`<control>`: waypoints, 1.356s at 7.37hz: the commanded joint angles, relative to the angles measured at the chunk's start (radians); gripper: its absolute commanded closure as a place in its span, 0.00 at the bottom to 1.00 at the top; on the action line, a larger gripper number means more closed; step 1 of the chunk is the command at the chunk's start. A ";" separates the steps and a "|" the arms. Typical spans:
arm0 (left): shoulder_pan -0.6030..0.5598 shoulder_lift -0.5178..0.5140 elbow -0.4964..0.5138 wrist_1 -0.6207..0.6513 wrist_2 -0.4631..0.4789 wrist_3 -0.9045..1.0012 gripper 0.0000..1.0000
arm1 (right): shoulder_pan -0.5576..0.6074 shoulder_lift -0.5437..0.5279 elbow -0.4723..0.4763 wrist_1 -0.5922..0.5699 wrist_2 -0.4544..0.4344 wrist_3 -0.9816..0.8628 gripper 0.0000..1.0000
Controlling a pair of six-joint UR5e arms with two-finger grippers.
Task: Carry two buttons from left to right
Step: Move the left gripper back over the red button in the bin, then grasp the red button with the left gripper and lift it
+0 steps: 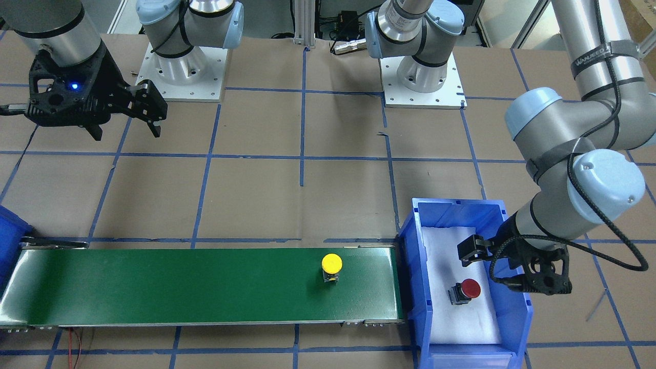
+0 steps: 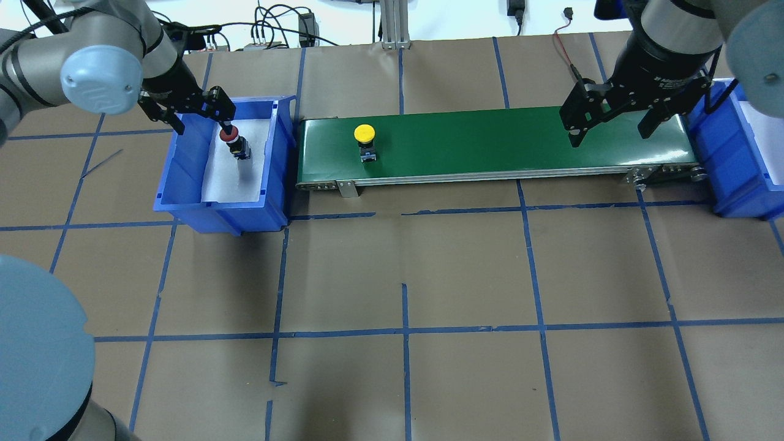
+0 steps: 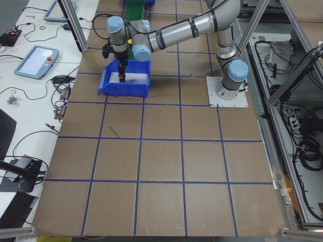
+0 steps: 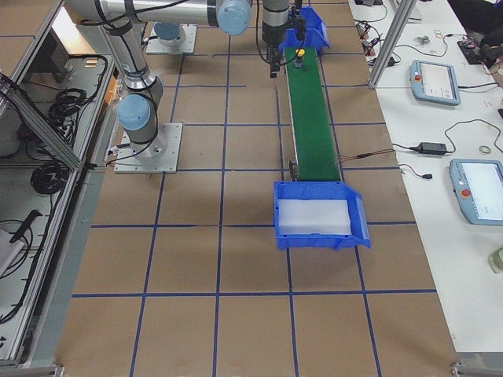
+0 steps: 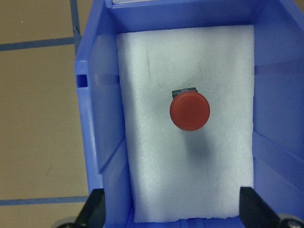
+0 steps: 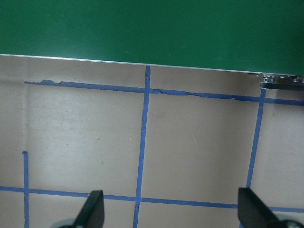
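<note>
My left pincer (image 5: 173, 205) hangs spread wide over the left blue bin (image 5: 97, 133), above the red button (image 5: 190, 111) standing on its white foam. The yellow button (image 2: 364, 133) stands upright on the green belt (image 2: 490, 141), near that bin. My right pincer (image 2: 608, 138) gapes wide, empty, above the tabletop (image 2: 465, 263).

Your blue plastic bin (image 5: 101, 118) looks glossy, its white foam liner (image 5: 147, 71) rough; the green belt (image 1: 179, 287) is smooth, the paper-covered counter (image 2: 465, 269) matt.

The red button (image 5: 189, 111) sits upright on white foam (image 5: 156, 180) inside the blue bin (image 5: 97, 137), the left gripper's fingertips (image 5: 95, 209) spread wide above it.
</note>
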 commanded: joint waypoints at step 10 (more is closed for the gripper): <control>0.000 -0.094 -0.017 0.143 -0.036 0.008 0.73 | 0.000 0.000 0.000 0.000 0.000 0.002 0.00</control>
